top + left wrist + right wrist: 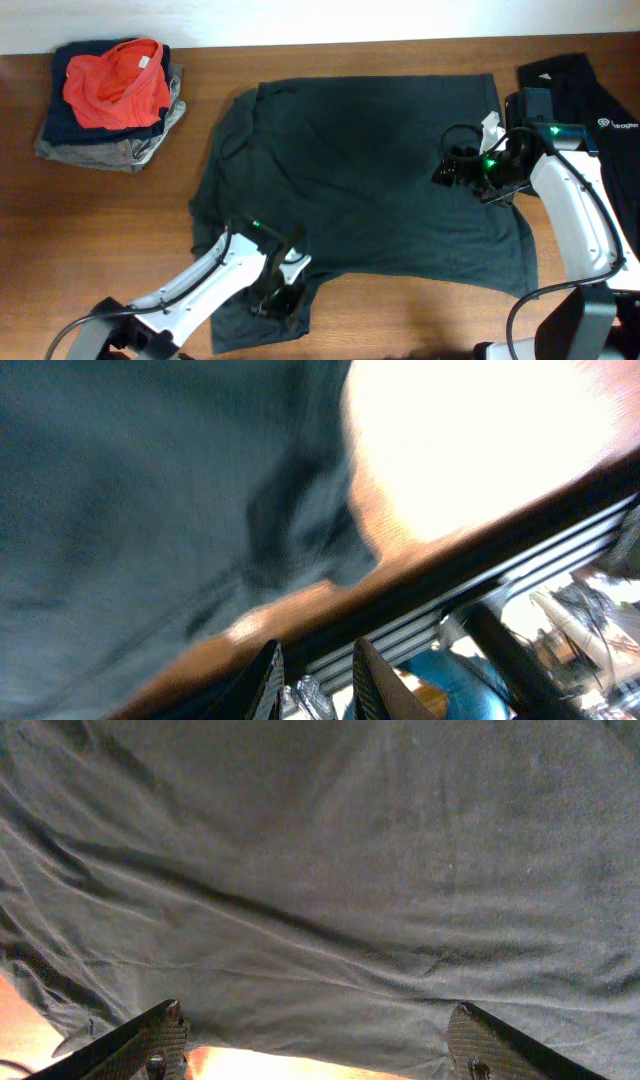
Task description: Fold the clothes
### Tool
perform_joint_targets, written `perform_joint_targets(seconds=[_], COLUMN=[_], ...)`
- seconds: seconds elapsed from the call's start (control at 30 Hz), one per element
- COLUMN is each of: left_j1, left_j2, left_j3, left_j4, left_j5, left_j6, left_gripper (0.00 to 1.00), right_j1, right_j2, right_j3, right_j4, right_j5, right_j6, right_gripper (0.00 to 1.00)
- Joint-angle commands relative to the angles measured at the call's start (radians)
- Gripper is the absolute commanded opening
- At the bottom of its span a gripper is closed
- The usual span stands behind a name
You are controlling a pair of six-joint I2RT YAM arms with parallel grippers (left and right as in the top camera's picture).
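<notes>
Showed black shirt (370, 170) spread on tabletop (120, 230); left fingers (268, 682) narrowly parted, empty; right fingers (150, 1042) wide apart above fabric, empty.

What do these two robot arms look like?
Both the left arm and right arm have white shells, black joints, looping black cables and small green lights. The left end effector and right end effector are black with two flat dark fingers.

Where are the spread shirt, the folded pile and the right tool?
spread shirt (360, 170): overhead view, the flat middle of its body.
folded pile (112, 85): overhead view, the red garment on top.
right tool (315, 1025): right wrist view, the gap midway between its two wide-apart fingertips, above the shirt.
</notes>
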Motion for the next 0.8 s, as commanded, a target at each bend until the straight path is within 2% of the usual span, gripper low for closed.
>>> perform_joint_targets(seconds=[0.0, 0.03, 0.07, 0.1, 0.23, 0.37, 0.5, 0.57, 0.63, 0.7, 0.77], left_j1=[-0.003, -0.003, -0.003, -0.003, 0.012, 0.099, 0.221, 0.272, 0.305, 0.33, 0.354], left_j2=[-0.019, -0.019, -0.019, -0.019, -0.019, -0.018, 0.001, 0.018, 0.039, 0.062, 0.087], left_j3=[0.153, 0.201, 0.25, 0.29, 0.444, 0.549, 0.586, 0.586, 0.587, 0.587, 0.587], left_j4=[-0.013, -0.016, -0.015, -0.01, 0.039, 0.108, 0.187, 0.193, 0.188, 0.2, 0.228], left_j5=[-0.127, -0.166, -0.206, -0.243, -0.392, -0.393, -0.337, -0.274, -0.258, -0.257, -0.256], left_j6=[-0.005, -0.006, -0.006, -0.005, -0.005, -0.001, 0.036, 0.052, 0.065, 0.08, 0.082], left_gripper=[0.25, 0.3, 0.5, 0.99, 0.99, 0.98, 0.84, 0.82, 0.83, 0.93, 0.95], right_j1=[0.004, 0.004, 0.004, 0.004, 0.004, 0.004, 0.004, 0.004, 0.004, 0.004, 0.004], right_j2=[-0.006, -0.006, -0.006, -0.006, -0.006, -0.006, -0.006, -0.006, -0.006, -0.006, -0.006], right_j3=[0.011, 0.011, 0.011, 0.011, 0.011, 0.011, 0.011, 0.011, 0.011, 0.011, 0.011], right_j4=[0.007, 0.011, 0.013, 0.015, 0.017, 0.035, 0.049, 0.049, 0.058, 0.076, 0.092], right_j5=[-0.013, -0.013, -0.013, -0.013, -0.013, -0.013, -0.013, -0.013, -0.013, -0.013, -0.013], right_j6=[-0.01, -0.01, -0.01, -0.01, -0.01, -0.01, -0.011, -0.011, -0.011, -0.01, -0.01], right_gripper=[0.88, 0.88, 0.88, 0.88, 0.88, 0.91, 0.95, 0.95, 0.94, 0.95, 0.95])
